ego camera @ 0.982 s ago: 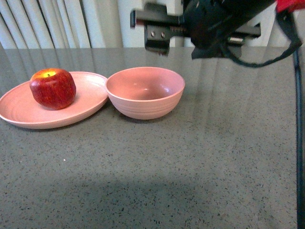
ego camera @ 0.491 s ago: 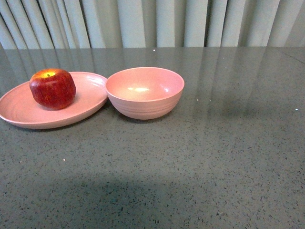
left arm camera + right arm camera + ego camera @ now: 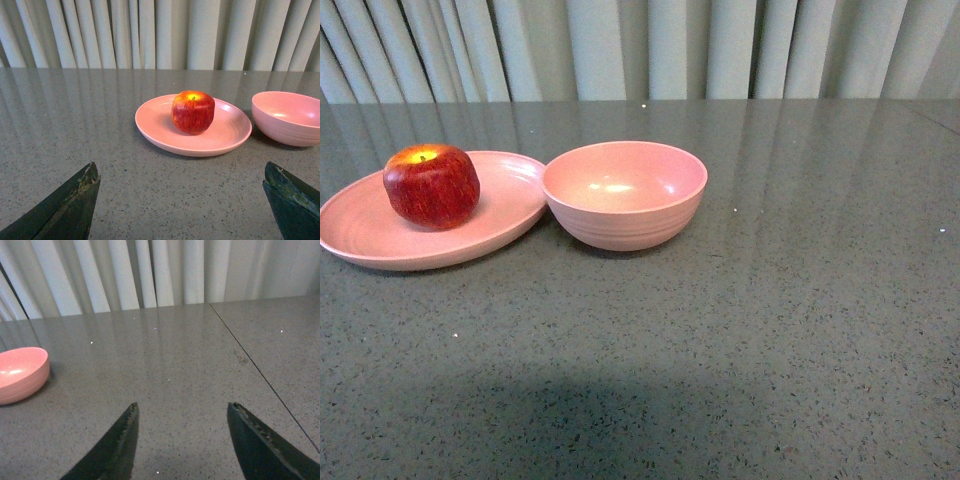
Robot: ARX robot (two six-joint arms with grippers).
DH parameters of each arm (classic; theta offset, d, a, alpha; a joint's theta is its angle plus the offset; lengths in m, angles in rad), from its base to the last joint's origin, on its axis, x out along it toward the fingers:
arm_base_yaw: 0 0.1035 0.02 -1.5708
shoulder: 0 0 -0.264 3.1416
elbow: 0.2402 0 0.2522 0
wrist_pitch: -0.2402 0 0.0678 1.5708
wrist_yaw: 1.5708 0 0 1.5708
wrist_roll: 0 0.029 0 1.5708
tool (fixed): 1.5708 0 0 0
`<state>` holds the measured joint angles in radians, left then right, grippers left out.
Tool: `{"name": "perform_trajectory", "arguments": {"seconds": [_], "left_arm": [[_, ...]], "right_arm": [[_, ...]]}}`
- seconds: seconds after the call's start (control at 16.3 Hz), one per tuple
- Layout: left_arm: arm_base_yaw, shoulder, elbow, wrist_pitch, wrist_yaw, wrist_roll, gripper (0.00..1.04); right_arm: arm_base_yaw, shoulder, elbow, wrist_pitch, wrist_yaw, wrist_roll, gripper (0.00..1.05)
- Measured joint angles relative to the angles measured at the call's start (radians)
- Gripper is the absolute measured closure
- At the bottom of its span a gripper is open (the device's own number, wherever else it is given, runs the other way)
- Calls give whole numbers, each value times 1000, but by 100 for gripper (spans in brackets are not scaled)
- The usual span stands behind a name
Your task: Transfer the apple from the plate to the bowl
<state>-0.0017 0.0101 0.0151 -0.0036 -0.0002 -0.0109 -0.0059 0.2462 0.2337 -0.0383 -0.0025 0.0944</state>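
A dark red apple [image 3: 431,185] with a yellow patch at its stem sits upright on the shallow pink plate [image 3: 360,235] at the left of the table. Beside the plate, touching its right rim, stands the deep pink bowl [image 3: 624,193], with nothing in it. Neither arm shows in the front view. In the left wrist view my left gripper [image 3: 182,170] is open over bare tabletop, short of the plate [image 3: 160,135], with the apple [image 3: 193,111] straight ahead and the bowl [image 3: 287,117] off to one side. My right gripper [image 3: 183,405] is open over bare table, the bowl [image 3: 20,374] far off to its side.
The table is a grey speckled stone top [image 3: 740,340]. A thin seam [image 3: 260,372] runs across it on the right side. Pale pleated curtains [image 3: 650,45] hang behind the far edge.
One second ago a black arm hung across the top of the front view above the bowl. It has since left that view. Apple, plate and bowl have stayed put.
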Motion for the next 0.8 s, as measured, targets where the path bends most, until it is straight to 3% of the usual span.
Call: {"name": "perform_trajectory", "arguments": {"seconds": [0.31,0.8], "left_arm": [[0,0,0,0,0,0,7],[0,0,0,0,0,0,7]], "right_arm": [[1,-145,-114,14,0,-75,102],[1,-198,-181,30,0,-85,103]]}}
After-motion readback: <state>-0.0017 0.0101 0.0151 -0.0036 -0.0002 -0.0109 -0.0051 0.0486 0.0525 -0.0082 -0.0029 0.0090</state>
